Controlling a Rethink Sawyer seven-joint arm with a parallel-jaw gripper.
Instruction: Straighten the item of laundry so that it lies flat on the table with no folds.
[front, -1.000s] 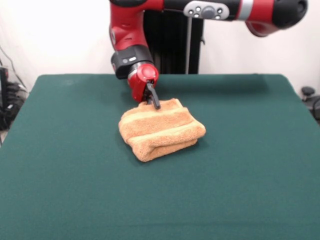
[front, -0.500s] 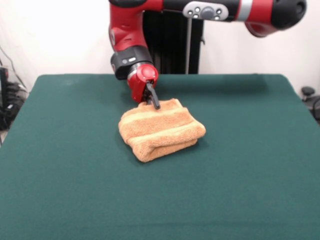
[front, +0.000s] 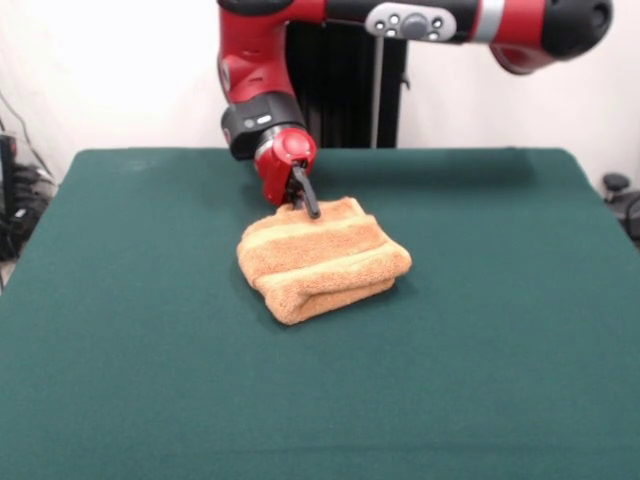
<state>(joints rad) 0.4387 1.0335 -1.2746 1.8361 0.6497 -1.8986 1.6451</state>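
while the fluffy orange-tan terry towel (front: 322, 259) sits folded thick near the middle of the dark green felt table (front: 150, 380), its rounded fold faces near, flat woven bands crossing its top. at its far edge the black-fingered gripper (front: 308, 204) looks clamped on the cloth; lifting slowly and drawing back should unroll it.

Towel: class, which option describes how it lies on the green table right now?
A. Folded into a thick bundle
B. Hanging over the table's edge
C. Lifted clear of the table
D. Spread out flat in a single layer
A: the towel sits as a thick, layered bundle on the table, with the gripper at its far edge.
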